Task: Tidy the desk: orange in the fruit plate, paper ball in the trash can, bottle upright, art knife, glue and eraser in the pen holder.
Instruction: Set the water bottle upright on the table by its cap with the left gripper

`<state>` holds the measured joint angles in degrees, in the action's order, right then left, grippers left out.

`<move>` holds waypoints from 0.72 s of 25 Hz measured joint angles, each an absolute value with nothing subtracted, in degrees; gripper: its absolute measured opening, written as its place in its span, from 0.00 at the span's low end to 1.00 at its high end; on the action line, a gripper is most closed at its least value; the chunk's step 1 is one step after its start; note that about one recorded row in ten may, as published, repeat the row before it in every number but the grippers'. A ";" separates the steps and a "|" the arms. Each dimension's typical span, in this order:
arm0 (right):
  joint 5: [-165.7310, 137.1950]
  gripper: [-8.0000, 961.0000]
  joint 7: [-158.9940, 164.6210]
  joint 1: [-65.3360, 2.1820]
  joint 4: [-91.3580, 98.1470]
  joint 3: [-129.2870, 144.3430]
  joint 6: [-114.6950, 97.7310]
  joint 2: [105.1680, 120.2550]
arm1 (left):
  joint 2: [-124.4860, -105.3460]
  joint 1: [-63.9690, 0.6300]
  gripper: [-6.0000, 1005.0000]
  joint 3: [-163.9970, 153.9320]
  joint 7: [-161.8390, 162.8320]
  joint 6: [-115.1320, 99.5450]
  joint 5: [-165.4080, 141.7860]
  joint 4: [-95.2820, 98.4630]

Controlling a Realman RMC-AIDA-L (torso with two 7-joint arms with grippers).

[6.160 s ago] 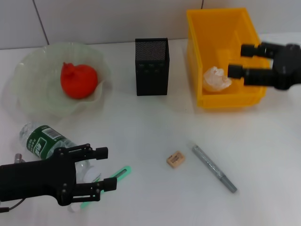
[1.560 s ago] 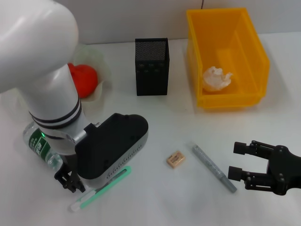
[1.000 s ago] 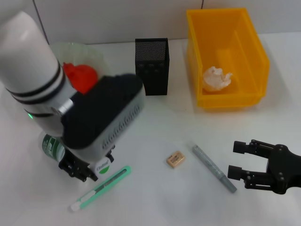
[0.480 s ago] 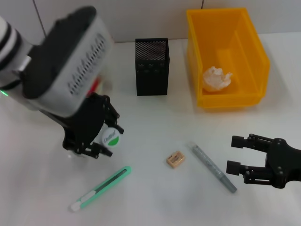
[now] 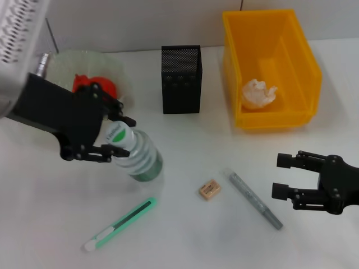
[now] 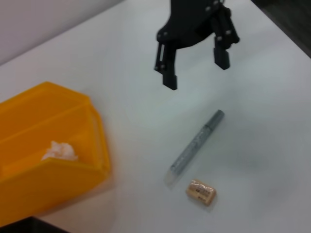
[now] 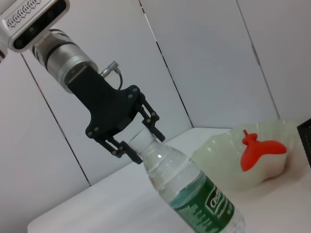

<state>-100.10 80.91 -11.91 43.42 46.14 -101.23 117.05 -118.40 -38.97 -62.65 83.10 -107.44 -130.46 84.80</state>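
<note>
My left gripper (image 5: 120,136) is shut on the neck of the clear bottle (image 5: 143,160), which leans with its green-labelled base on the table; the right wrist view shows that left gripper (image 7: 142,143) on the bottle (image 7: 194,194). The orange (image 5: 95,87) lies in the fruit plate (image 5: 64,63). The paper ball (image 5: 258,93) sits in the yellow trash can (image 5: 303,50). A green art knife (image 5: 120,224), a tan eraser (image 5: 208,189) and a grey glue stick (image 5: 255,200) lie on the table. My right gripper (image 5: 279,175) hangs open just right of the glue. The black mesh pen holder (image 5: 181,78) stands behind.
The left wrist view looks across at the right gripper (image 6: 197,72), the glue stick (image 6: 194,145), the eraser (image 6: 200,191) and the yellow bin (image 6: 48,160). A white tiled wall runs behind the table.
My left arm has swung up and back, raising the bottle by its neck from lying flat to a steep lean and shifting it right. The right gripper has moved down and away from the yellow bin.
</note>
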 joint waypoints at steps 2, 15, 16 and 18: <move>-100.11 0.86 80.93 -12.20 43.46 46.14 -101.35 117.01 | -118.30 -37.74 0.46 -60.92 83.10 -107.63 -128.91 85.27; -100.99 0.86 81.67 -13.50 43.60 46.14 -101.78 116.98 | -118.16 -34.09 0.47 -53.79 86.89 -108.78 -125.35 86.32; -100.99 0.86 81.67 -13.51 43.60 46.14 -101.78 116.98 | -118.16 -34.05 0.48 -51.71 88.58 -108.92 -125.15 86.32; -100.99 0.86 81.67 -13.52 43.60 46.14 -101.79 116.98 | -118.16 -34.05 0.48 -51.01 89.39 -108.95 -125.14 86.32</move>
<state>-100.99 81.67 -13.52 43.60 46.14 -101.79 116.98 -118.16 -34.05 -51.01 89.39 -108.95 -125.14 86.32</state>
